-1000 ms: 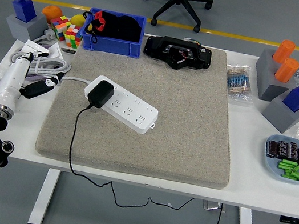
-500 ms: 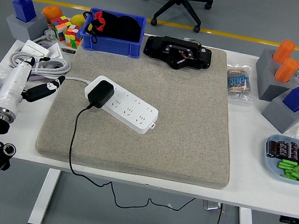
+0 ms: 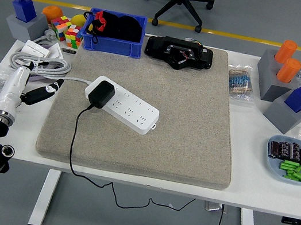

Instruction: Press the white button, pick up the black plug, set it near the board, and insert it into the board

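The white power strip (image 3: 123, 105) lies at an angle on the grey mat (image 3: 188, 96). The black plug (image 3: 101, 93) sits in its left end, and the plug's black cable (image 3: 73, 140) runs down over the table's near edge. A small button (image 3: 152, 126) shows at the strip's right end. My left hand (image 3: 42, 93) hovers at the mat's left edge, a short way left of the strip, fingers stretched out and holding nothing. Its white forearm (image 3: 9, 93) slants down to the lower left corner. The right arm is out of view.
A blue bin (image 3: 113, 45) and a black device (image 3: 178, 52) stand at the back. Coloured cubes (image 3: 66, 30) and coiled cable (image 3: 37, 60) lie at the left. Grey blocks with orange (image 3: 285, 60) and blue (image 3: 299, 98) pieces and a blue dish (image 3: 292, 159) stand at the right.
My left arm has barely moved, and the hand is still just left of the strip. The plug and strip have not moved.
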Controlling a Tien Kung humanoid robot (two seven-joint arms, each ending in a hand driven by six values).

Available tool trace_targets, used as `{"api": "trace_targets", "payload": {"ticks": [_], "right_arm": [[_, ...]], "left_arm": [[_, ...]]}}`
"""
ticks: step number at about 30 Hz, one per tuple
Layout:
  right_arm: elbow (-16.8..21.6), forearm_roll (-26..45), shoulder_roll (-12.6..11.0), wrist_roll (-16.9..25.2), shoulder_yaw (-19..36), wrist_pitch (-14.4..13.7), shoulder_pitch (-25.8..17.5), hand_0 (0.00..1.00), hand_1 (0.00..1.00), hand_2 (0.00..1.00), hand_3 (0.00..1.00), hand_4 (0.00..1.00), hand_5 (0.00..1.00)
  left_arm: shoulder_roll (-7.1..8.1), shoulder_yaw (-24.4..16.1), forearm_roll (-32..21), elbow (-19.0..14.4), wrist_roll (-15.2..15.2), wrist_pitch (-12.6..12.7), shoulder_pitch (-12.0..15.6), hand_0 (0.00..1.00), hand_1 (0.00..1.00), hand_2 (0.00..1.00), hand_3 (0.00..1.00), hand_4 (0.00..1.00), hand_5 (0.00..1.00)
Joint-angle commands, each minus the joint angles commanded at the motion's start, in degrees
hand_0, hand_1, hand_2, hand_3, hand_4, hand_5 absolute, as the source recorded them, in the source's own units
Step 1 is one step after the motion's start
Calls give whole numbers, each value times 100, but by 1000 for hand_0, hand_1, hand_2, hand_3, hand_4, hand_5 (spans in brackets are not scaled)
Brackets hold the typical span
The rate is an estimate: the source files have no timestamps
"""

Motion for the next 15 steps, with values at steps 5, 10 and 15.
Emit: {"api": "trace_targets", "payload": {"ticks": [5, 10, 15], "right_arm": [[-9, 58, -43, -6, -104, 5, 65, 619, 597, 600, 592, 663, 404], [-29, 37, -49, -14, -77, 16, 107, 621, 597, 601, 593, 664, 405], [-43, 0, -50, -17, -36, 22, 145, 621, 598, 602, 593, 665, 407]], "left_arm": [[-9, 4, -14, 0, -7, 2, 3, 998, 982, 927, 810, 811, 532], [-18, 7, -11, 4, -7, 6, 1, 998, 982, 927, 810, 808, 529], [-25, -10, -13, -2, -4, 5, 4, 998, 982, 927, 810, 808, 526]]}}
